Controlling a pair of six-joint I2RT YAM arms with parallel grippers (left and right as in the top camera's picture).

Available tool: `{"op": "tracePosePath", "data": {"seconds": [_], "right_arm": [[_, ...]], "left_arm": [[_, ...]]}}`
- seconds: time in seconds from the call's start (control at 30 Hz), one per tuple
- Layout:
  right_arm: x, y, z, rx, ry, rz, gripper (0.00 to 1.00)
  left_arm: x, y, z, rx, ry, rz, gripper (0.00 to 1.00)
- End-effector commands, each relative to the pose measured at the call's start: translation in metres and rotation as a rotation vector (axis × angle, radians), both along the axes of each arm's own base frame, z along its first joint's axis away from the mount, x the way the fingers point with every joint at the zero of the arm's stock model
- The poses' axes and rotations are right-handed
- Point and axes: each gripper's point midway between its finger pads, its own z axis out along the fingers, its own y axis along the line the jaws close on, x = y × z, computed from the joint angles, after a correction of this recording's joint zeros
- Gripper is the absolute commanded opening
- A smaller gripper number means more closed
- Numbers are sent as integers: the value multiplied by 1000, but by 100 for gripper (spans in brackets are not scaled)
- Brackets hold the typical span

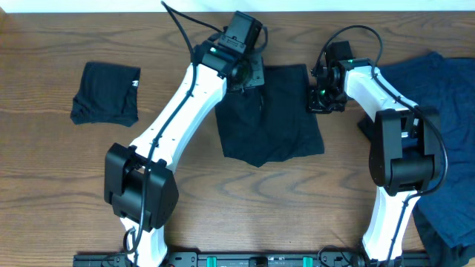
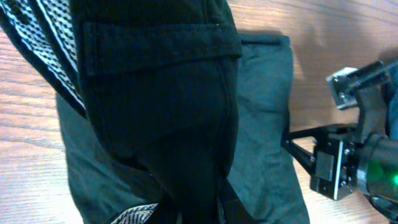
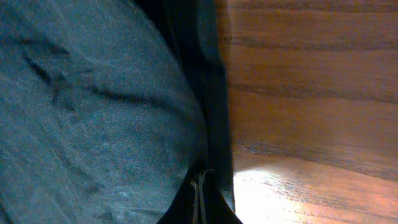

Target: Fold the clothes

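Overhead view, starting far left: a folded black garment (image 1: pixel 107 93) sits squared up on the desk (image 1: pixel 44 163), well apart from the action, and that one looks finished.

Moving in, the left claw (image 1: pixel 249 74) is holding up the upper left corner of the spread black garment (image 1: pixel 271 122). This piece lies in the middle of the desk between the two arms, mostly opened out, its lower edge coming to a soft point. From the left wrist, black cloth with a stitched band hangs right up against the lens, so I read that claw as clamped on the corner.

Across to the right claw (image 1: pixel 318 95), which is at the upper right edge of the same garment. Its wrist view is half filled with cloth gathering to a pinch at the bottom, with bare wood beside it. That looks clamped on the edge too, though the fingers themselves barely show.

Far right, a navy heap (image 1: pixel 445 89) sprawls loose and rumpled down the desk's edge, partly under the right arm, and nobody is touching it.

So the score as I judge it: one piece folded, one held at the upper left corner and the right edge with its fold not yet made, and the navy heap waiting, which puts the job under halfway
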Motion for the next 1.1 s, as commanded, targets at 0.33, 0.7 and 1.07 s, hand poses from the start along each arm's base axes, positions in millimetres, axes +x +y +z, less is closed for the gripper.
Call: {"op": "tracePosePath", "data": {"seconds": [0.33, 0.7, 1.07], "right_arm": [[-24, 11, -34, -24, 84, 51, 1], [-23, 11, -33, -24, 79, 50, 2], [9, -3, 16, -13, 14, 8, 7]], "left_arm": [[2, -31, -26, -3, 15, -34, 7], [0, -49, -21, -80, 15, -66, 32], [17, -15, 41, -78, -145, -116, 79]]}}
